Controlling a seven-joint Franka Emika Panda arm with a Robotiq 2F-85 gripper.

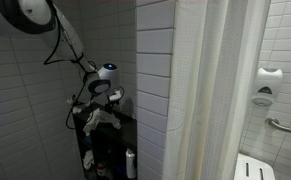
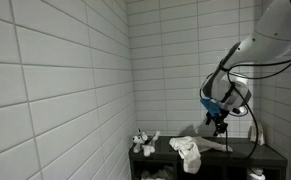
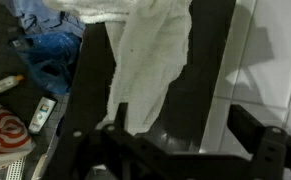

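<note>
The jaws are wide and hold nothing. They hang just above the white cloth (image 2: 188, 150). It lies on the black table (image 2: 247, 152) and droops over the edge, since nothing holds that part up.

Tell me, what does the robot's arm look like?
The arm is white, fat and round, with dark joints. Black cables loop along it. Near the wrist there is a blue part. The claw is black, with two chunky fingers.
</note>
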